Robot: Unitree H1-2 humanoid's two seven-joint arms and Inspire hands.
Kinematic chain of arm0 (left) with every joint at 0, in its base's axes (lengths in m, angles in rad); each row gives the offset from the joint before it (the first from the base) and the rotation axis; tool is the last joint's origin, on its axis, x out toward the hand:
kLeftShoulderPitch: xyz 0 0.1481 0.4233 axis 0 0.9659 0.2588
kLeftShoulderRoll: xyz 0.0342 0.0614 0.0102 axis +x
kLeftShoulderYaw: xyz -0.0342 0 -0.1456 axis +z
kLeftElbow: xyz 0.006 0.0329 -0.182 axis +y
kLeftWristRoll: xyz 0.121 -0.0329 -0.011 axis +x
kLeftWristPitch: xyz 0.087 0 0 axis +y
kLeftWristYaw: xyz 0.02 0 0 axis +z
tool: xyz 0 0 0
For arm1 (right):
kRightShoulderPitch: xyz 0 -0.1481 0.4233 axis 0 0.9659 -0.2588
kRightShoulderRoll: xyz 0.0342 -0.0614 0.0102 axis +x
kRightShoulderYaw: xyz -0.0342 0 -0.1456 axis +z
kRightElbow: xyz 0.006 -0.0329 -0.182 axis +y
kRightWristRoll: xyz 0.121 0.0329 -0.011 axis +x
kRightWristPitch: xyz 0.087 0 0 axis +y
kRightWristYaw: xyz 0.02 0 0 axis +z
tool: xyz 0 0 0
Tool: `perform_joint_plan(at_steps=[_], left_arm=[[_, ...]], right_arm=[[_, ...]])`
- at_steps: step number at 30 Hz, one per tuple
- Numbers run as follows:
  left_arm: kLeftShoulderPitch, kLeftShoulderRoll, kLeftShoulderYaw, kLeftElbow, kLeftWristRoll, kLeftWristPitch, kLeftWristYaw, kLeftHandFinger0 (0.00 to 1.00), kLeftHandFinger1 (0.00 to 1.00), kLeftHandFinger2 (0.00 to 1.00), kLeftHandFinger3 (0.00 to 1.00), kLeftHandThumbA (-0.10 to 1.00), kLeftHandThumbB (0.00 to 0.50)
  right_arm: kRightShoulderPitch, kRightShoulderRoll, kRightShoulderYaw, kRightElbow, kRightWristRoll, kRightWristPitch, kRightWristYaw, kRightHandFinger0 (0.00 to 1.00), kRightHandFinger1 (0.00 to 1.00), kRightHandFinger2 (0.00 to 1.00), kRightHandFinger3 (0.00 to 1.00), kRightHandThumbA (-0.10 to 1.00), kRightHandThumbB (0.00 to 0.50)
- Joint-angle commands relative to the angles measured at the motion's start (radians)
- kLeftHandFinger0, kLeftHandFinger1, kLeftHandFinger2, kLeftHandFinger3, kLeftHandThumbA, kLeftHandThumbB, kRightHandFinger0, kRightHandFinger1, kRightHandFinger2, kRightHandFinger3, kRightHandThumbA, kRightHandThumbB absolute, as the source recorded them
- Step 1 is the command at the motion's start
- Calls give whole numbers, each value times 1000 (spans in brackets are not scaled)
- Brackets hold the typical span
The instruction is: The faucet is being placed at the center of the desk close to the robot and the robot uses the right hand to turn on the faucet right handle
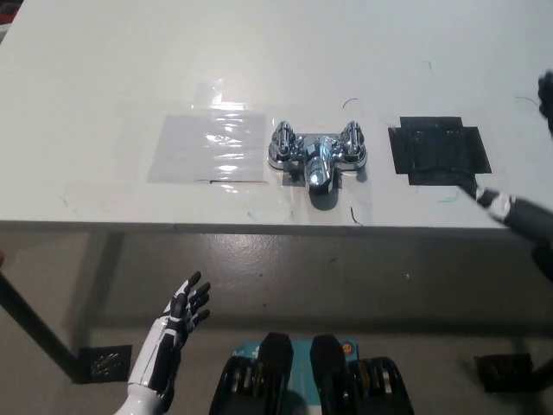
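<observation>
White desk [86, 69] bears the faucet [318, 154]; left hand [177, 324] hangs splayed, empty; right hand [523, 213] blurred, state unclear.

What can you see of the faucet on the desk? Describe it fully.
The faucet looks like shiny chrome metal, with a left handle, a right handle and a short spout pointing toward the robot. It stands upright on the white desk, centred near the front edge, and nothing grips it.

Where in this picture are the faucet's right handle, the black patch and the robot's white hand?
Faucet's right handle [352, 138]: head view, on its chrome knob.
Black patch [438, 151]: head view, on its middle.
White left hand [183, 307]: head view, on the hand's middle.
</observation>
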Motion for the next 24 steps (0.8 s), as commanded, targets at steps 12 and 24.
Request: perform_joint_plan(at_steps=[12, 24], left_arm=[[5, 27, 6, 12, 7, -120, -12, 1000, 1000, 1000, 1000, 1000, 101], [20, 35, 7, 22, 28, -125, 0, 1000, 1000, 1000, 1000, 1000, 164]], right_arm=[[-779, -100, 275, 590, -341, 374, 406, 1000, 1000, 1000, 1000, 1000, 306], [-1051, 8, 469, 1110, -387, 374, 418, 1000, 1000, 1000, 1000, 1000, 294]])
